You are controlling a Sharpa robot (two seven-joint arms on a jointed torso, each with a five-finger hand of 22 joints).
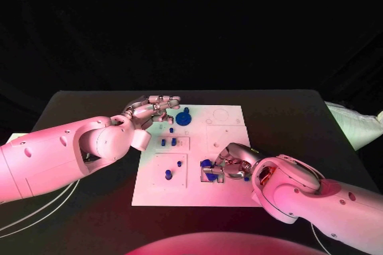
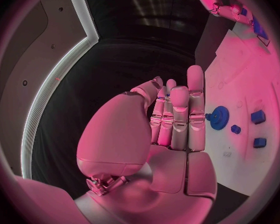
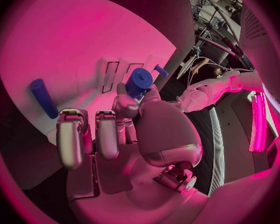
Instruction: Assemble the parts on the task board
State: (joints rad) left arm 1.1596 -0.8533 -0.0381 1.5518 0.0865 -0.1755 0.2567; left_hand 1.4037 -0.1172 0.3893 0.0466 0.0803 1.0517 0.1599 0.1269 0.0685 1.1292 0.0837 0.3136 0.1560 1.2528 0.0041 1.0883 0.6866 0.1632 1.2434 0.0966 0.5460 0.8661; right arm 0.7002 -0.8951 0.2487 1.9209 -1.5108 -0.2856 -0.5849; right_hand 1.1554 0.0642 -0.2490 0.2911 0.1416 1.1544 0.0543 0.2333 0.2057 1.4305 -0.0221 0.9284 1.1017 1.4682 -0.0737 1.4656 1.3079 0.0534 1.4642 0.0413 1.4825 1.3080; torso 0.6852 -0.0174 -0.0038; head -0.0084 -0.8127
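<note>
On the white task board (image 1: 227,194), the right hand (image 1: 227,165) pinches a blue cylinder (image 3: 139,81) near the board's lower middle. The left hand (image 1: 151,108) holds nothing, fingers straight and together, beside a blue gear (image 1: 184,119) at the board's far edge.

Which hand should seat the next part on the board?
Right. The right hand already pinches a blue cylindrical part over the task board's near side. The left hand holds nothing, beside the blue gear.
</note>
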